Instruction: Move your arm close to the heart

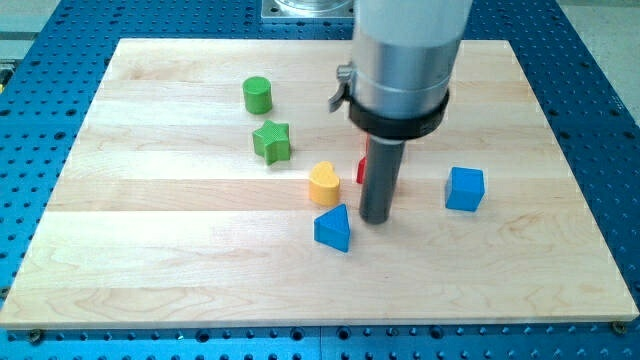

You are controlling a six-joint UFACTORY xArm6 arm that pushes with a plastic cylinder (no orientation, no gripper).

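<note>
A yellow heart block (pixel 323 183) lies near the middle of the wooden board (pixel 150 240). My tip (pixel 375 219) rests on the board just to the heart's right and slightly lower, a short gap away. A blue triangle block (pixel 334 228) sits just left of the tip, below the heart. A red block (pixel 362 171) is mostly hidden behind the rod; its shape cannot be made out.
A green star block (pixel 272 140) and a green cylinder block (pixel 257 94) lie up and left of the heart. A blue cube (pixel 465 188) sits to the tip's right. The arm's wide grey body (pixel 405 60) covers the board's top middle.
</note>
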